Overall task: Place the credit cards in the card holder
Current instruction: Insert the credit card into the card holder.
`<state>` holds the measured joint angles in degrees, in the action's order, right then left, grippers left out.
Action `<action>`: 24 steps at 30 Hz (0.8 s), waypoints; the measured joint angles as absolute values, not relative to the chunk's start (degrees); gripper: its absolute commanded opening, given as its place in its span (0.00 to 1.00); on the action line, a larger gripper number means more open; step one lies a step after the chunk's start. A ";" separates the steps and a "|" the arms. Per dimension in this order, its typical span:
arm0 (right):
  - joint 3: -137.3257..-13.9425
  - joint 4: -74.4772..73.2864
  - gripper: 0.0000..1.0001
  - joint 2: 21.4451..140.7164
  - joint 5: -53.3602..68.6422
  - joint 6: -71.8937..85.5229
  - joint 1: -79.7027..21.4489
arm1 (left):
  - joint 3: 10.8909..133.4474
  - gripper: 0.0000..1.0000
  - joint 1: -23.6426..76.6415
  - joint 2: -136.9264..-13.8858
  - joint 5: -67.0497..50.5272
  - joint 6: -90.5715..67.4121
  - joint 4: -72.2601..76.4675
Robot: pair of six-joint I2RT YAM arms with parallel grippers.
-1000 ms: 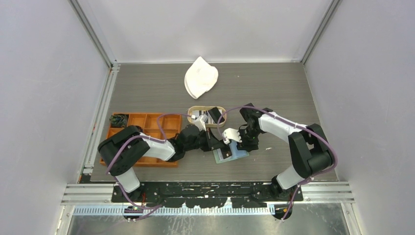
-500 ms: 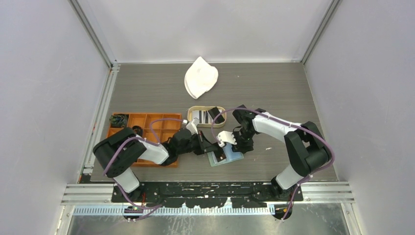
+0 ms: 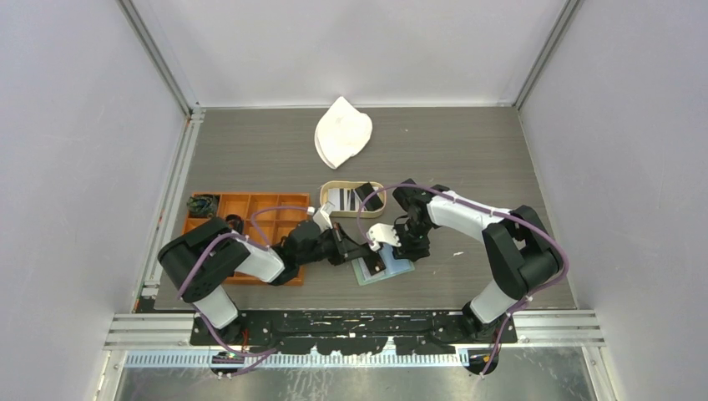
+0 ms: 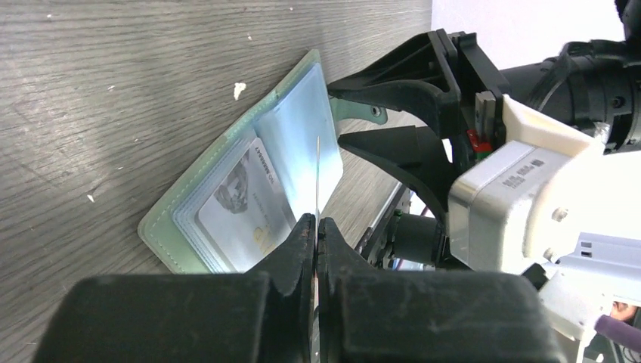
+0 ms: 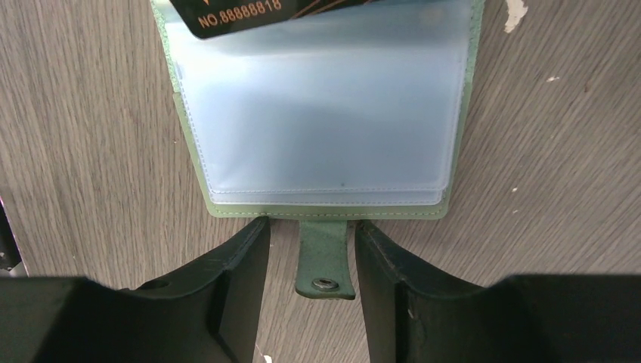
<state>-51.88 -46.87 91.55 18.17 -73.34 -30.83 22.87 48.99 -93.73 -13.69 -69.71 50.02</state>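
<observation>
The left gripper [image 4: 315, 227] had its jaws pressed together on a black credit card [image 5: 302, 11]. The free end of the card reached over the clear pocket of the open green card holder [image 4: 181, 227], which lay on the table [image 4: 113, 76]. The right gripper [image 5: 310, 253] had its jaws apart, one on each side of the snap tab [image 5: 325, 265], not gripping it. I judge that the insertion step was in hand. Next, the card's edge must find the pocket mouth and slide in. The left arm lay low, stretched rightward, and the right arm bent back toward it.
</observation>
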 measured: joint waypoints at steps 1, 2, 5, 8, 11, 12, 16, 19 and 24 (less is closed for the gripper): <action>-51.88 -46.81 0.51 91.55 18.09 -73.32 -31.03 | 22.87 0.00 48.99 -94.41 -13.78 -70.22 50.85; -51.88 -46.76 0.51 91.55 18.04 -73.30 -31.20 | 22.87 0.00 48.99 -95.09 -13.82 -70.61 51.51; -52.05 -46.70 0.50 91.77 17.91 -73.14 -31.83 | 22.87 0.00 49.01 -97.12 -14.04 -71.92 53.36; -52.23 -46.59 0.50 91.92 17.82 -72.97 -32.36 | 22.85 0.00 49.17 -98.52 -14.06 -72.95 54.52; -52.23 -46.52 0.50 91.92 17.82 -72.86 -32.42 | 22.44 0.00 49.45 -99.00 -13.65 -73.32 54.92; -52.23 -46.52 0.50 91.92 17.82 -72.77 -32.42 | 22.24 0.00 49.54 -99.00 -13.41 -73.32 54.96; -52.23 -46.44 0.50 91.92 17.80 -72.60 -32.42 | 22.15 0.00 49.89 -98.96 -12.40 -73.03 54.11; -52.23 -46.39 0.49 91.90 17.82 -72.47 -32.42 | 22.17 0.00 50.26 -98.89 -11.55 -72.95 53.01; -52.23 -46.35 0.49 91.92 17.80 -72.27 -32.49 | 22.85 0.00 50.50 -99.35 -11.35 -72.95 52.93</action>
